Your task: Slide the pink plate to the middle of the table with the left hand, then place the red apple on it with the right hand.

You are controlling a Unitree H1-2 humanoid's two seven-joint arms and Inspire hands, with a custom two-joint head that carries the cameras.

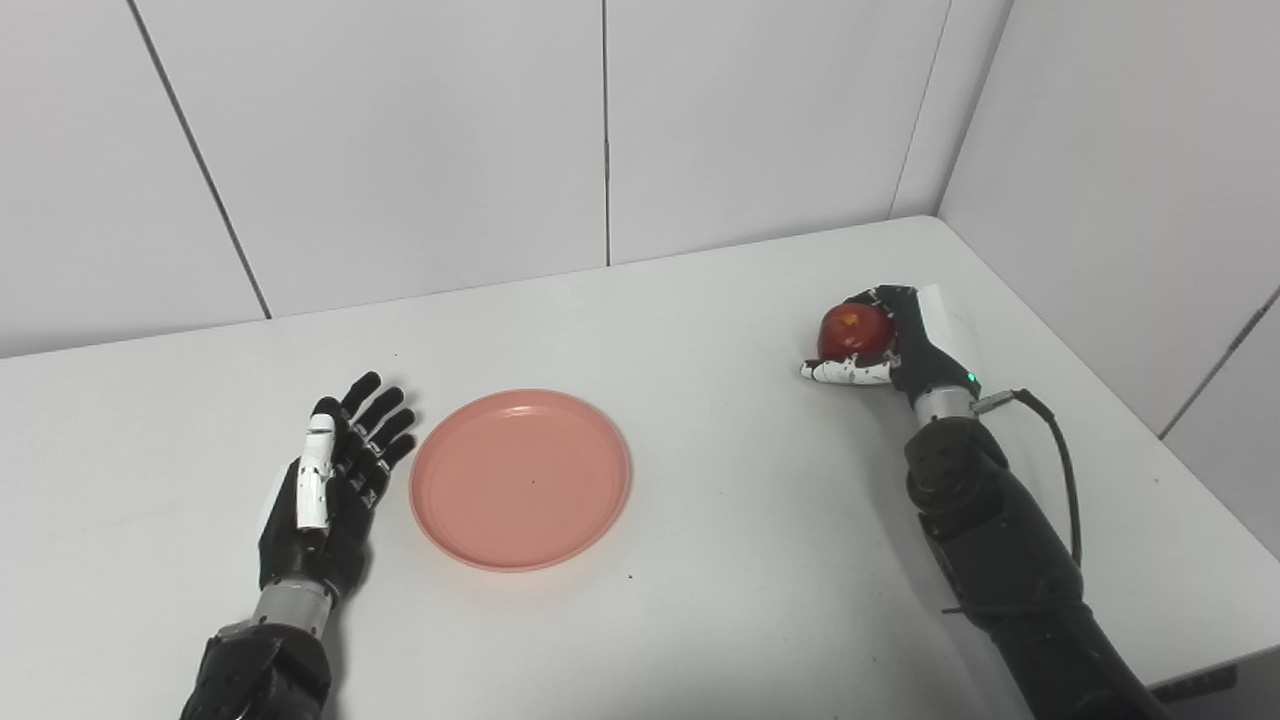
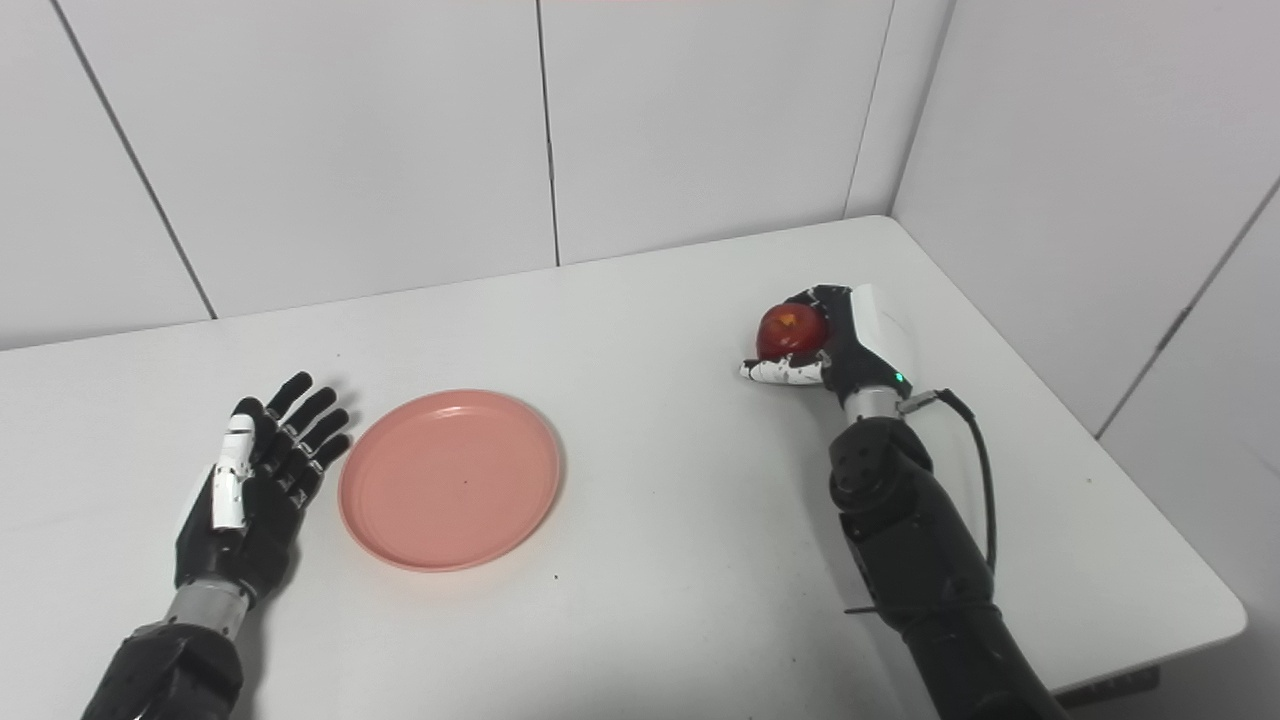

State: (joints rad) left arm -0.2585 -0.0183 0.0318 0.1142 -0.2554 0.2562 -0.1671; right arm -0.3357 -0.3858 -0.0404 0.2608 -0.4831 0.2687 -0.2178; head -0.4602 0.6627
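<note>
Step in hand, as judged: second stage, apple pickup. Right hand (image 1: 885, 345) wrapped around apple (image 1: 853, 330) at right of frame, thumb beneath; lifted or resting on table, cannot tell. Left hand (image 1: 335, 470) released, fingers spread, lying flat just beside plate (image 1: 520, 480) at lower centre-left. Plate empty, near mid-table, well apart from apple. Next move: carry apple leftward over plate, lower gently, release without rolling. Table (image 1: 720, 480) white, matte, bare elsewhere; plain white panelled walls behind and at right, meeting in upper-right corner.
</note>
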